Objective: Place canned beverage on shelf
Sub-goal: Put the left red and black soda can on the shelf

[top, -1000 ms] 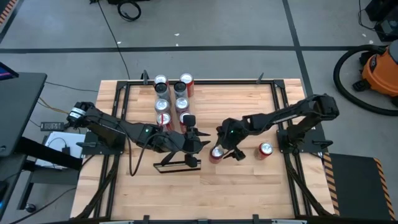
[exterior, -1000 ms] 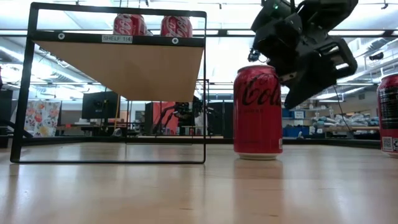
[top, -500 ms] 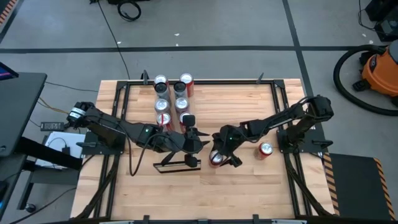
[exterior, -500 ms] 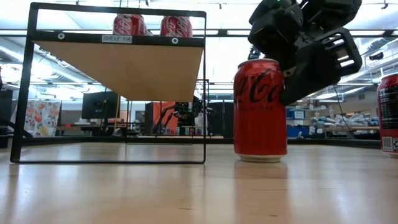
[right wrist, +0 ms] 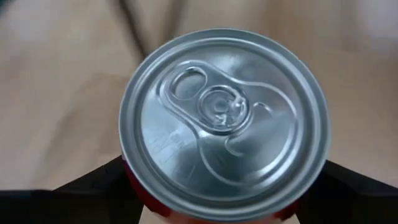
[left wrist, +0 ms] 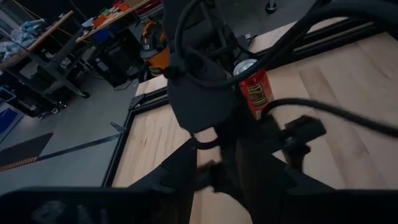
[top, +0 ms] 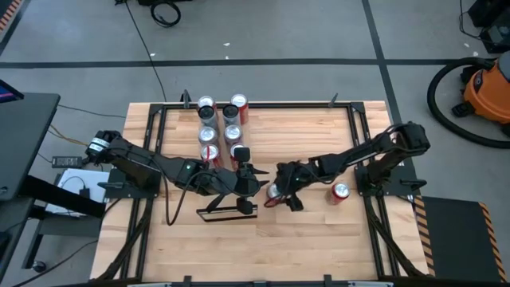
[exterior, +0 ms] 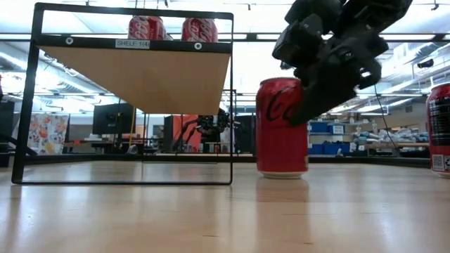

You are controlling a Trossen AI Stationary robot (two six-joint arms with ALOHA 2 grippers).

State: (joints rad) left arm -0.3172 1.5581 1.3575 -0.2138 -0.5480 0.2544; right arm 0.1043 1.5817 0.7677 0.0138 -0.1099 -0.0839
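Note:
A red canned beverage stands upright on the table near its middle; the right wrist view shows its silver top. My right gripper reaches in from the table's right, slanting down, and is shut on this can. The shelf, a pale wood slab tilted in a black frame, stands left of the can, with two red cans on top of it. My left gripper hovers over the frame. A further can stands to the right. My right gripper has one dark finger on each side of the can's red wall, just below the top rim. The fingers come slanting down from the table's right. The can stays upright with its base on the table.
Several more cans stand in two rows at the far middle of the table. Black rails run along the table's sides. Bare tabletop lies along the near edge.
My right gripper has rolled and swung a little toward the table's left. The can between its fingers first slid slightly toward the near edge, then toward the far edge and left. It stayed upright on the table throughout.

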